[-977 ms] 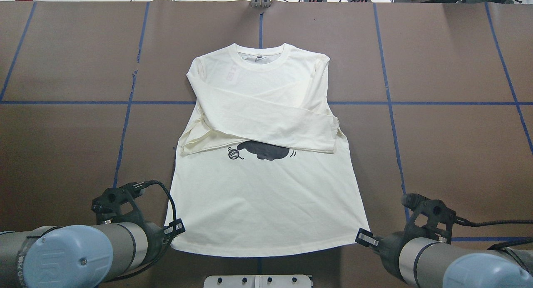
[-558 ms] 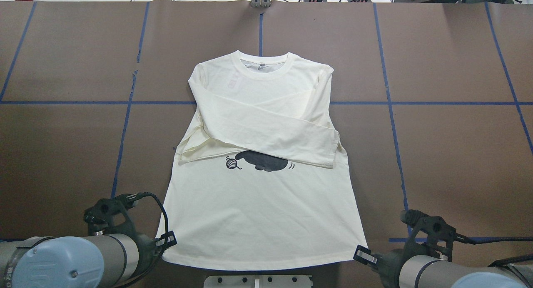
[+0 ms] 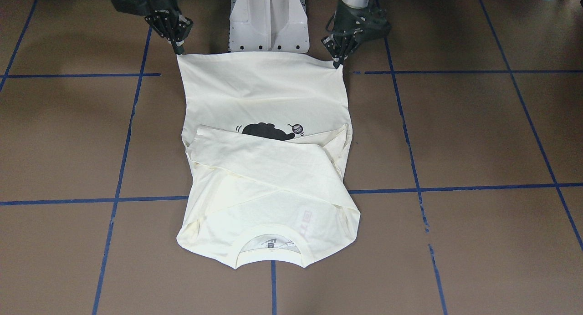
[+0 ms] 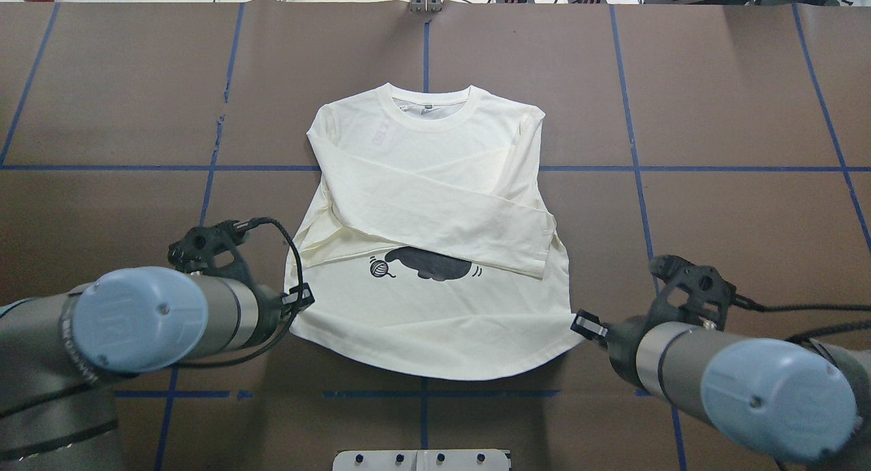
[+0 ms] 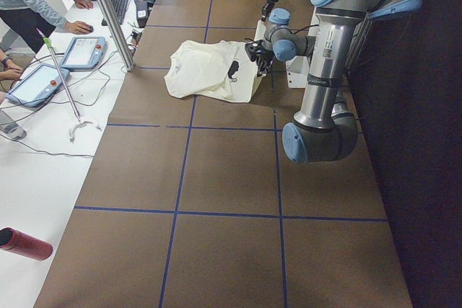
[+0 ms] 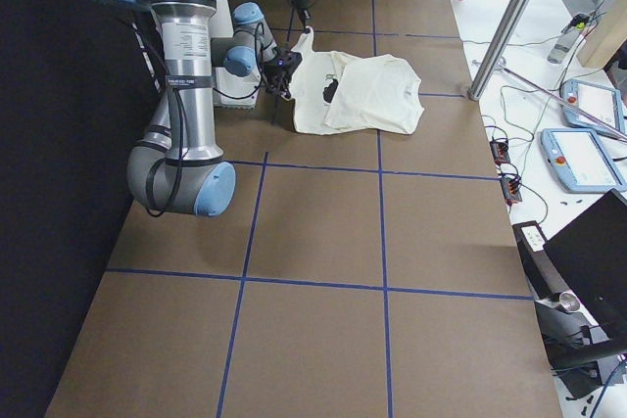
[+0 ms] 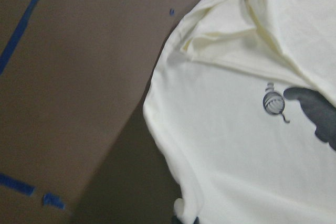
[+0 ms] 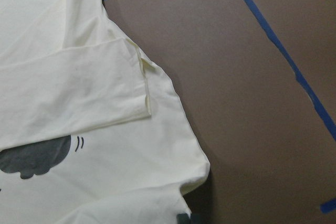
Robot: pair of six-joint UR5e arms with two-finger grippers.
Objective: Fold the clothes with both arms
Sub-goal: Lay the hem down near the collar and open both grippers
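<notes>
The cream long-sleeved shirt [image 4: 435,199] lies print side up, collar far from me, with both sleeves crossed over its chest. Below the sleeves the black cat and yarn-ball print [image 4: 425,263] shows. My left gripper [image 4: 303,297] is shut on the hem's left corner and my right gripper [image 4: 586,323] is shut on the hem's right corner. Both hold the hem raised off the table, and it sags in a curve between them. In the front-facing view the left gripper [image 3: 339,60] is on the right and the right gripper [image 3: 177,46] on the left. The wrist views show the shirt [image 7: 236,145] [image 8: 94,129] close below.
The brown table [image 4: 714,117] carries blue tape grid lines. The white pedestal base [image 3: 268,19] stands just behind the hem on my side. An operator's table with tablets [image 5: 83,52] and a metal pole [image 5: 108,12] lie beyond the far edge.
Both arms first pulled the shirt a little toward me. They have since risen and moved forward with the hem corners, so the hem is lifted and the lower part looks shorter.
</notes>
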